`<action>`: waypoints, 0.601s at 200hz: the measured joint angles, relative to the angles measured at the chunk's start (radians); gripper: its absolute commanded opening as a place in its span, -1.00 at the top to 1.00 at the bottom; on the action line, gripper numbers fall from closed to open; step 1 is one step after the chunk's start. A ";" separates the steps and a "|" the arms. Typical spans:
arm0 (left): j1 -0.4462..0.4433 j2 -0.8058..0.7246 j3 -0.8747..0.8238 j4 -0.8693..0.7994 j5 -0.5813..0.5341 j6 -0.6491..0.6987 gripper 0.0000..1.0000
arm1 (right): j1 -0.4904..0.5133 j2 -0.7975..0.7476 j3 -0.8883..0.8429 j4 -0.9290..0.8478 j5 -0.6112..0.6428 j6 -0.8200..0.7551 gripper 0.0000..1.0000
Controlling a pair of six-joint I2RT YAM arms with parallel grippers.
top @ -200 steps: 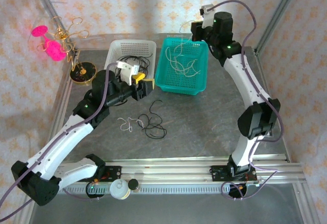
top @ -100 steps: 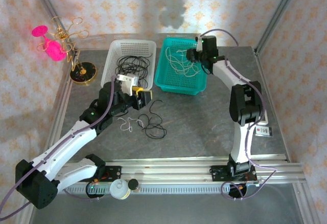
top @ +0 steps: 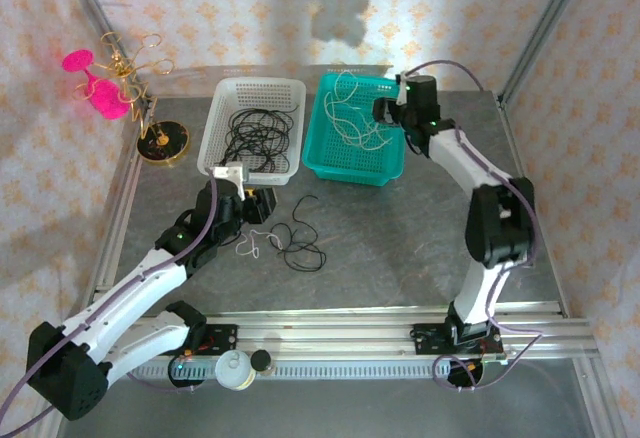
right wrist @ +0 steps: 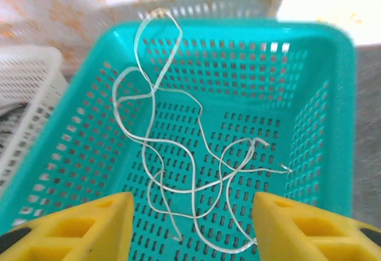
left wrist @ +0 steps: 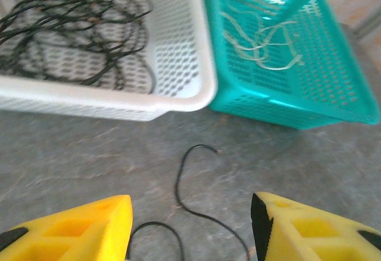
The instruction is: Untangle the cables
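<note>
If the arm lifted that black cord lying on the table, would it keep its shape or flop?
Probably flop: the black cord lies in loose curls, so it would likely droop from wherever it is gripped. It looks thin and light; a push may only bend or slide it.

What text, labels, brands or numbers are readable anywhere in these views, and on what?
None: no word, brand, number or sign can be read in any view.
white basket: plain mesh, no label showing.
teal basket: plain mesh, no label showing.
rail at the near edge: the fittings on it are too small to tell whether they carry any print.
</note>
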 measured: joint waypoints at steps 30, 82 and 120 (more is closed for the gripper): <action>0.031 0.001 -0.065 -0.044 -0.065 -0.076 -0.08 | 0.024 -0.282 -0.326 0.165 -0.009 0.034 -0.08; 0.020 0.041 -0.118 -0.067 0.027 -0.114 -0.30 | 0.188 -0.454 -0.787 0.353 -0.017 0.107 -0.07; 0.003 0.077 -0.120 -0.068 0.032 -0.139 -0.38 | 0.186 -0.520 -0.860 0.369 -0.016 0.150 -0.08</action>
